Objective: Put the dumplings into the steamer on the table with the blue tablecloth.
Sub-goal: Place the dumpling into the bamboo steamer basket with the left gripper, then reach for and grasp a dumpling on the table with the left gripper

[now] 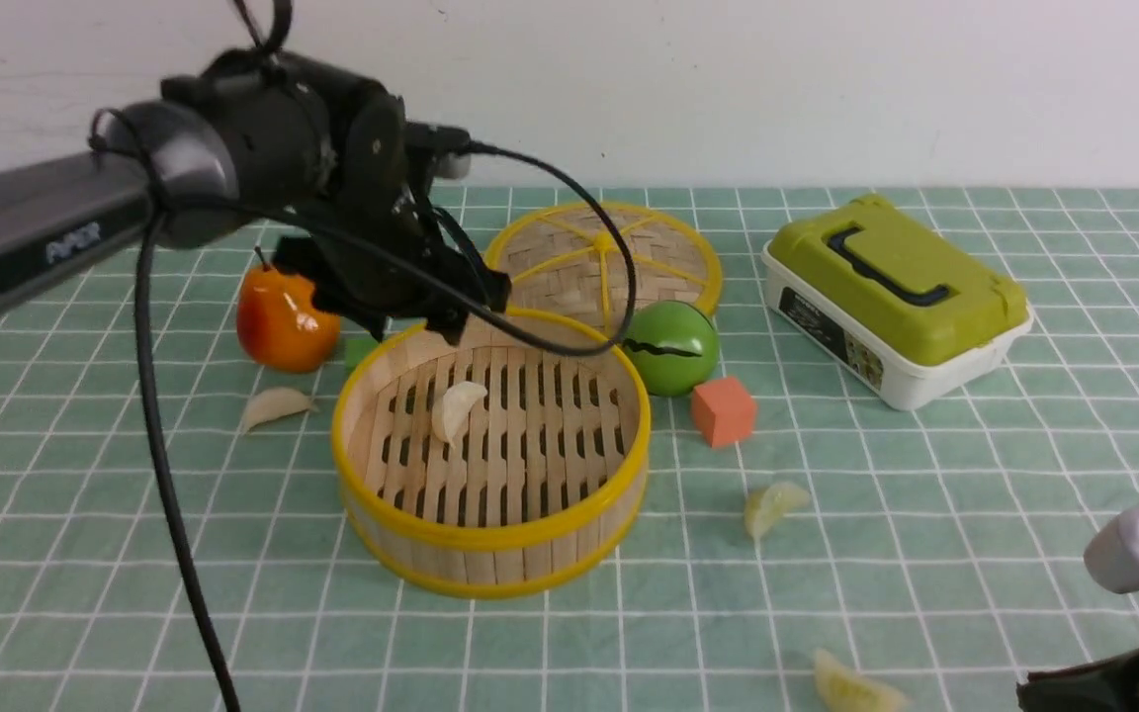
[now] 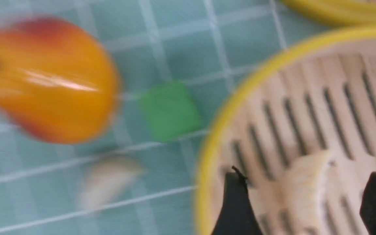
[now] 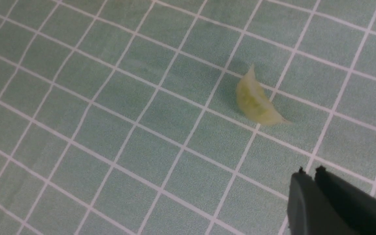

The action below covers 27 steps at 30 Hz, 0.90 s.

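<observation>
The steamer (image 1: pixel 490 540) stands mid-table on the blue tablecloth (image 1: pixel 965 494). One creamy white dumpling (image 1: pixel 456 407) lies on its slatted floor. My left gripper (image 2: pixel 307 174) hangs open over the steamer's far-left side. That dumpling (image 2: pixel 305 195) lies loose below the spread fingers (image 2: pixel 237 205). A second white dumpling (image 1: pixel 275 405) rests on the cloth left of the steamer. Two yellow-green dumplings (image 1: pixel 775 506) (image 1: pixel 856 689) lie on the cloth to the right. My right gripper (image 3: pixel 310 170) is shut and empty, a short way from a yellow-green dumpling (image 3: pixel 255 101).
An orange-red pear (image 1: pixel 285 318) and a small green cube (image 1: pixel 362 348) sit behind the steamer's left side. The woven lid (image 1: pixel 604 259), a green ball (image 1: pixel 671 346) and an orange cube (image 1: pixel 724 410) lie behind and to its right. A green-lidded box (image 1: pixel 896 297) stands far right.
</observation>
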Each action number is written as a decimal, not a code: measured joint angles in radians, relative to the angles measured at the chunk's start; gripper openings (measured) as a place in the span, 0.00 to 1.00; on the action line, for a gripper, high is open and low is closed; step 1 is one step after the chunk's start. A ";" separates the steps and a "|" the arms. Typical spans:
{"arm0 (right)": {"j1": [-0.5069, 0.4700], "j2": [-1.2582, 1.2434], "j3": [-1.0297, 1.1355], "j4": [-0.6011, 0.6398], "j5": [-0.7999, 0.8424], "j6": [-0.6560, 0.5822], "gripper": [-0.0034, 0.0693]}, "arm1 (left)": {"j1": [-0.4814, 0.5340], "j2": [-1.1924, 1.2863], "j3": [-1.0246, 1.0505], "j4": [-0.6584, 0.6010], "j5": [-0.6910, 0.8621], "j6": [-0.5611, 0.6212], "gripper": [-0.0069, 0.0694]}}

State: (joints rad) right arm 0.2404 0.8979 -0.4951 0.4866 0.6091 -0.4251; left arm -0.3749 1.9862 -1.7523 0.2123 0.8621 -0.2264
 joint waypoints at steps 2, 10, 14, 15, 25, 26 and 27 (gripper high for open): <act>0.000 0.000 0.000 0.001 0.000 0.000 0.10 | 0.001 -0.023 -0.006 0.071 0.031 0.006 0.70; 0.000 0.000 0.000 0.004 0.003 0.000 0.11 | 0.133 0.067 -0.011 -0.015 0.120 0.214 0.62; 0.000 0.000 0.000 0.004 0.005 0.000 0.12 | 0.204 0.123 -0.011 -0.098 0.109 0.320 0.61; 0.000 0.000 0.000 0.004 0.005 0.000 0.13 | 0.210 0.128 -0.011 -0.103 0.105 0.341 0.61; 0.000 0.000 0.000 0.003 0.003 0.000 0.14 | 0.222 0.227 -0.011 -0.083 -0.019 0.479 0.60; 0.000 0.000 0.000 0.003 0.003 0.000 0.15 | 0.222 0.233 -0.012 -0.092 -0.028 0.477 0.60; 0.000 0.000 0.000 0.003 0.003 0.000 0.15 | 0.222 0.235 -0.013 -0.094 -0.030 0.477 0.59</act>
State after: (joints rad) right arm 0.2404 0.8979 -0.4951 0.4893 0.6119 -0.4251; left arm -0.1530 2.2211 -1.7649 0.1186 0.8318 0.2510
